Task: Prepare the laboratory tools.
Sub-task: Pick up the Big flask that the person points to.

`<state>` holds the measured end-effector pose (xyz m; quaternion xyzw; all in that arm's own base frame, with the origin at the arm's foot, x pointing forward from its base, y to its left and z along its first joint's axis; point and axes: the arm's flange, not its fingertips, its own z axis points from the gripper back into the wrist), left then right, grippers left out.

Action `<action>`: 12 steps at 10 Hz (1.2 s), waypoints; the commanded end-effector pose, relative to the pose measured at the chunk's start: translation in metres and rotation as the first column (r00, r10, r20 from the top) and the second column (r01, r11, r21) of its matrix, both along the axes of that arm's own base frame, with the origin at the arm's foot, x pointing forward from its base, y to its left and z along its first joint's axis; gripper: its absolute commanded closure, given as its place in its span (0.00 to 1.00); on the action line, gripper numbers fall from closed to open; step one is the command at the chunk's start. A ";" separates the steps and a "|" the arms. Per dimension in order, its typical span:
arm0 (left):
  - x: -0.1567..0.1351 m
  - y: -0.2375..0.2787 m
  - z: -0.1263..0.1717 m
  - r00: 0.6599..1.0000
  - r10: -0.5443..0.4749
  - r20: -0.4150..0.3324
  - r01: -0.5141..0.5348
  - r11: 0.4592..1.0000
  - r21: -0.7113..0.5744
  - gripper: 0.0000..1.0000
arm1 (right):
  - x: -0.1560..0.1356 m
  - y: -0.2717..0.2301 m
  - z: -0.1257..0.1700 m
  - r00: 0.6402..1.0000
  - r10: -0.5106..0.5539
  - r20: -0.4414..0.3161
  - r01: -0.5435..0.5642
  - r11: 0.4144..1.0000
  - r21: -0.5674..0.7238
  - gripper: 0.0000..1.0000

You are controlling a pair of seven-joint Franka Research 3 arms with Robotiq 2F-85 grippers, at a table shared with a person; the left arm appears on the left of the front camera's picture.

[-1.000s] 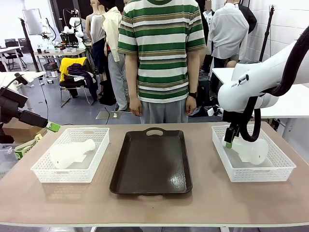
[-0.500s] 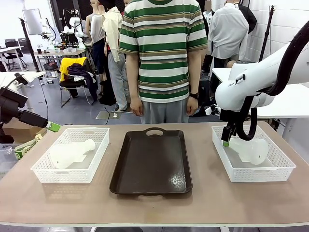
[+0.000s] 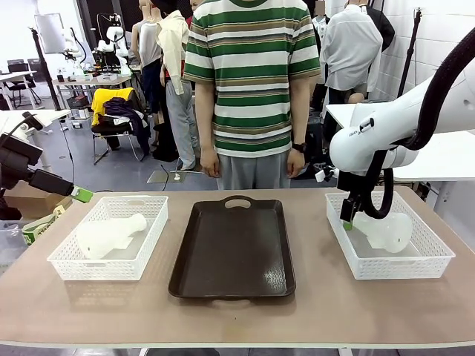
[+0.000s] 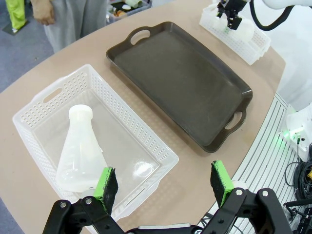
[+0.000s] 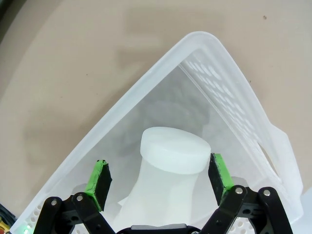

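Observation:
Two frosted-white conical flasks lie on their sides in white mesh baskets. The left flask (image 3: 110, 235) (image 4: 82, 151) rests in the left basket (image 3: 67, 261) (image 4: 146, 141). My left gripper (image 3: 77, 194) (image 4: 163, 179) hovers open off the table's left end, back from that basket. The right flask (image 3: 387, 230) (image 5: 170, 151) lies in the right basket (image 3: 404, 268) (image 5: 204, 53). My right gripper (image 3: 346, 219) (image 5: 160, 175) is down in that basket, open. Its green pads (image 5: 100, 178) stand on either side of the flask's neck, and no contact is visible.
A dark brown handled tray (image 3: 232, 248) (image 4: 180, 78) lies bare between the baskets. A person (image 3: 249, 89) in a striped shirt stands at the far edge, hands hanging at their sides. Bare tabletop runs along the near edge.
My right gripper has shifted slightly left along the right flask, toward its neck. The left arm, both flasks and the person have not moved.

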<state>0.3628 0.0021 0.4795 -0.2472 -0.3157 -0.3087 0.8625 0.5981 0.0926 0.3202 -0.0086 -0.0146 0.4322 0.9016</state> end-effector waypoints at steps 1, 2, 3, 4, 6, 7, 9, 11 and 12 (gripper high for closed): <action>0.002 0.003 -0.002 1.000 -0.020 0.013 0.020 1.000 -0.010 0.00 | 0.005 0.003 0.003 1.000 -0.007 -0.005 0.007 1.000 0.002 0.00; 0.002 0.003 -0.002 1.000 -0.020 0.013 0.020 1.000 -0.010 0.00 | 0.004 0.003 0.003 1.000 0.000 0.010 0.001 1.000 -0.001 0.17; 0.002 0.003 -0.002 1.000 -0.020 0.013 0.020 1.000 -0.010 0.00 | 0.005 0.002 0.001 1.000 -0.008 0.005 0.009 1.000 -0.007 0.34; 0.002 0.003 -0.002 1.000 -0.020 0.013 0.020 1.000 -0.010 0.00 | 0.006 0.002 -0.001 1.000 -0.016 0.001 0.016 1.000 -0.008 0.51; 0.002 0.003 -0.002 1.000 -0.020 0.013 0.020 1.000 -0.010 0.00 | 0.005 0.002 -0.006 1.000 -0.020 -0.002 0.020 1.000 -0.008 0.84; 0.002 0.003 -0.002 1.000 -0.020 0.013 0.020 1.000 -0.010 0.00 | 0.005 0.001 -0.006 1.000 -0.022 -0.006 0.022 1.000 -0.011 1.00; 0.002 0.003 -0.002 1.000 -0.020 0.013 0.020 1.000 -0.010 0.00 | 0.004 -0.001 -0.005 1.000 -0.026 -0.014 0.026 0.999 -0.020 1.00; 0.002 0.003 -0.002 1.000 -0.020 0.013 0.020 1.000 -0.010 0.00 | 0.002 -0.004 -0.003 0.999 -0.035 -0.015 0.035 0.999 -0.015 1.00; 0.002 0.003 -0.002 1.000 -0.020 0.013 0.020 1.000 -0.010 0.00 | -0.001 -0.006 0.001 0.998 -0.049 -0.024 0.049 0.999 -0.002 1.00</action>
